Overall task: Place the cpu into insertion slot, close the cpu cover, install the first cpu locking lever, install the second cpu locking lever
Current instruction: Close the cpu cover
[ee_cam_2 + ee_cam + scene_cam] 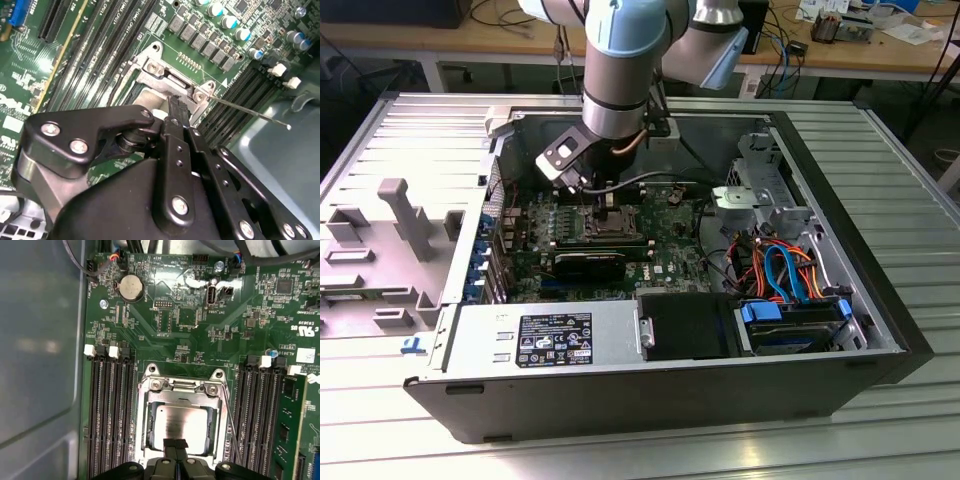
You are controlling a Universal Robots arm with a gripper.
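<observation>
Silvery-tan cpu (pixel 185 426) lies flat in the insertion slot (pixel 150 432), so the first step looks done; the cpu cover (pixel 182 397) appears lowered, its window framing the chip, though whether it is fully seated is hard to judge. One thin wire locking lever (pixel 250 114) juts free beyond the socket, so I judge it unlatched; the other lever I cannot make out. In the first wrist view the gripper (pixel 175 444) has its fingertips drawn together with no visible gap, resting at the cover's edge just beside the cpu. Memory slots (pixel 107 410) flank the socket closely; a coin cell (pixel 131 287) sits well apart. In the exterior view, a silver bracket (pixel 740 195) lies at three o'clock of the socket, blue and orange cables (pixel 785 270) at four o'clock, and the power supply (pixel 550 340) at six.
</observation>
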